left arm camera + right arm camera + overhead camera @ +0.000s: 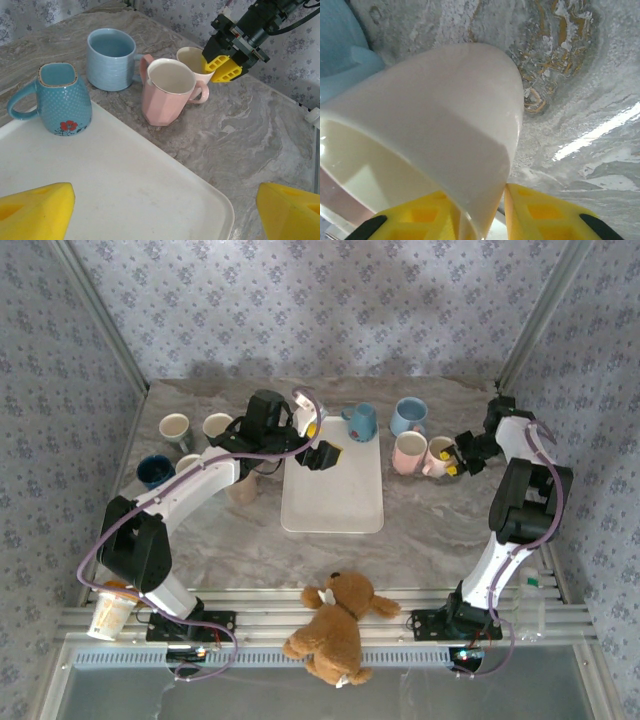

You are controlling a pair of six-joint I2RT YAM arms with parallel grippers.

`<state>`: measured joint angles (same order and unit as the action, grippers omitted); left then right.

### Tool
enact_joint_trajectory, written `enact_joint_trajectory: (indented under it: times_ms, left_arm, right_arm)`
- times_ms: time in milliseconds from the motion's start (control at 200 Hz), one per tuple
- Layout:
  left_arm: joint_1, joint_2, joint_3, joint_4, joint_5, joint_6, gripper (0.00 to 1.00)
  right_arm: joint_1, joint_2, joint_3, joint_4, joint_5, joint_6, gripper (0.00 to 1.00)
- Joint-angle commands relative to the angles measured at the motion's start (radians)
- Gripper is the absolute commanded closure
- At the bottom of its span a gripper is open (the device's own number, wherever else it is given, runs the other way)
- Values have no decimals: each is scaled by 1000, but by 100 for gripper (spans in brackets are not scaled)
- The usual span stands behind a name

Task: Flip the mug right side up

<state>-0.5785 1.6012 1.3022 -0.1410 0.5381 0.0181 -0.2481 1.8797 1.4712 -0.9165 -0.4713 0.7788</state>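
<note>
Mug (191,58) stands upright at tray's (332,512) three o'clock; right gripper (222,70) straddles its rim, grip unclear; left gripper (325,447) gapes; release remains.

White arms (195,485), black joints (140,550), yellow fingertips (37,210)

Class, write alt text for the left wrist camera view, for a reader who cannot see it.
The right end effector straddles the rim of an upright cream mug with its yellow fingers, on a marble table. Beside it stand a pink mug and a light blue mug; a teal mug stands on a white tray.
</note>
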Motion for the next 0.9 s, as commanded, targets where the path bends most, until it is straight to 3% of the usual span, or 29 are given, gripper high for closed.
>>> enact_joint_trajectory:
  times_ms: [0,340,505,575,610,894]
  left_arm:
    - [-7,-17,2,17,30,9,7]
    - [-7,21,24,12,-38,31,4]
    - [-7,85,81,11,-60,17,1]
    - [-8,117,112,18,-82,2,1]
    - [-9,135,124,28,-93,-8,1]
    - [-29,323,303,20,-226,-99,1]
  right_arm:
    - [-11,-2,21,-27,-16,9,67]
    - [-41,-229,-62,6,29,-41,37]
    - [-47,-421,-197,168,64,-131,26]
    - [-47,-505,-267,277,76,-142,16]
    - [-43,-546,-317,334,85,-187,0]
    - [-16,-743,-394,405,86,-371,0]
